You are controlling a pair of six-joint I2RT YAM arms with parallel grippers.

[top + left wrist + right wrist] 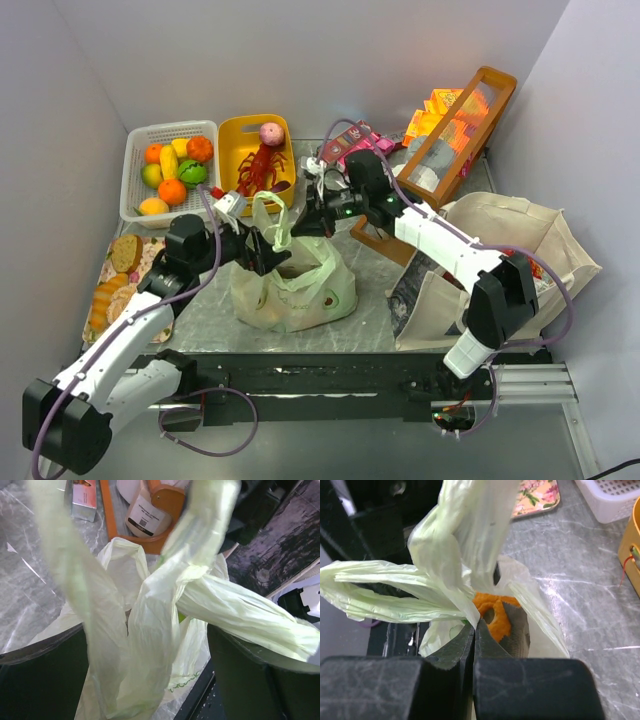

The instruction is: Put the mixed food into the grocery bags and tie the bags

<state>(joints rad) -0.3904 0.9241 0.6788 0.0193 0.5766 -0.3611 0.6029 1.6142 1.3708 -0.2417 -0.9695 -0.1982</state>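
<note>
Thin, crinkly, translucent pale green plastic bag (300,290) at mid-table, slumped and bulging, loop handles twisted across each other above the mouth. Inside, only a rough, orange-brown food piece (495,616) legible, the rest blurred behind film. Right gripper (474,630) pinched flat on a fold of that film, pads pressed together. Left gripper (145,647) spread wide either side of the handles, one rope-like strand draped over a finger. Beige canvas tote (555,245) slouched at right, interior hidden. White lattice basket (172,128) of glossy toy fruit far left.
</note>
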